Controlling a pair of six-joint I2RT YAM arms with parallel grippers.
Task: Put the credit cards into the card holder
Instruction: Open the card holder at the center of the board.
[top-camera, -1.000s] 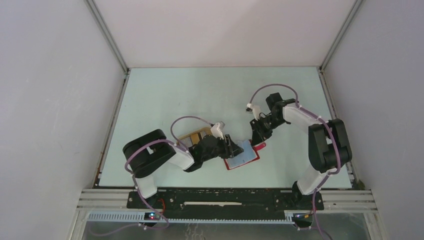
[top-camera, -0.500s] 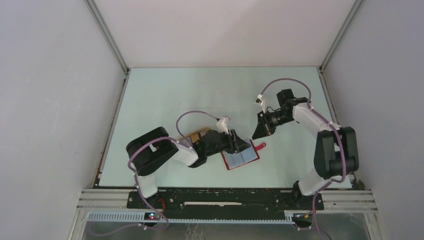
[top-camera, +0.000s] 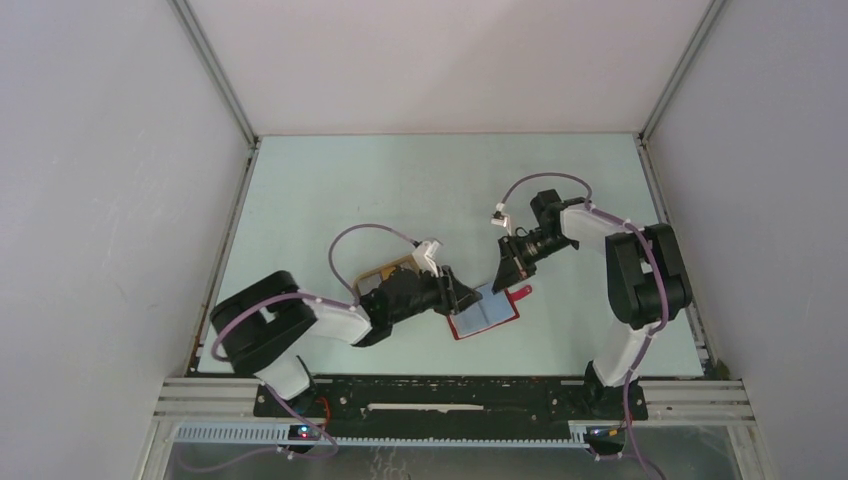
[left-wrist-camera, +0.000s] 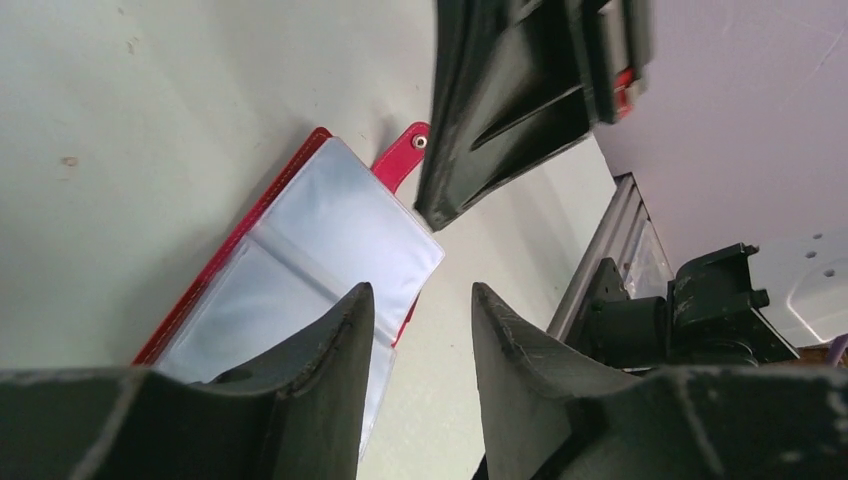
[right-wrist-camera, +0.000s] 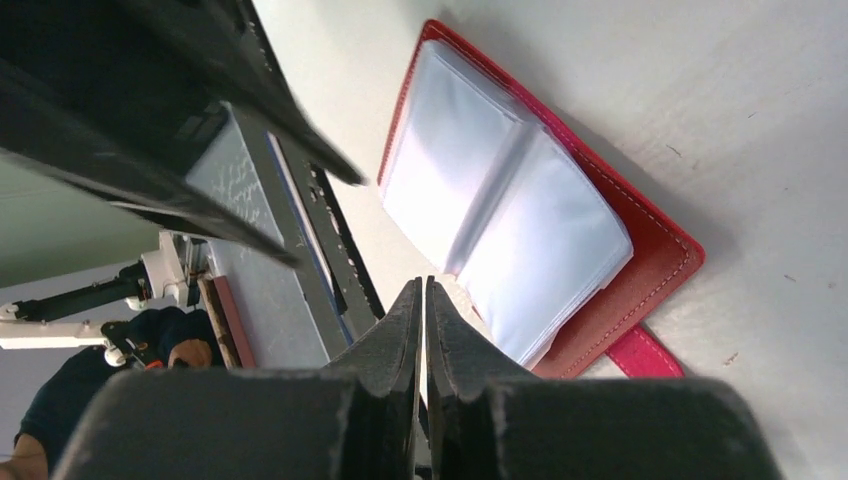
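Note:
The card holder (top-camera: 486, 313) lies open on the table, red outside with pale grey-blue pockets facing up (left-wrist-camera: 300, 250) (right-wrist-camera: 515, 215), its snap tab (left-wrist-camera: 400, 160) (right-wrist-camera: 648, 352) pointing right. My left gripper (top-camera: 462, 293) (left-wrist-camera: 420, 300) hovers open at the holder's left edge, with nothing between its fingers. My right gripper (top-camera: 503, 276) (right-wrist-camera: 421, 285) hangs over the holder's far corner beside the tab, jaws shut with no card showing between them. No credit cards can be made out in any view.
A beige tray (top-camera: 384, 271) sits behind the left arm, mostly hidden by it. In the right wrist view the left gripper's dark fingers (right-wrist-camera: 200, 100) fill the upper left. The table's metal rail (top-camera: 450, 385) runs along the near edge.
The right gripper's jaws have closed, and it has stayed near the holder's far corner. The left gripper slid forward, then drew back to the holder's left edge.

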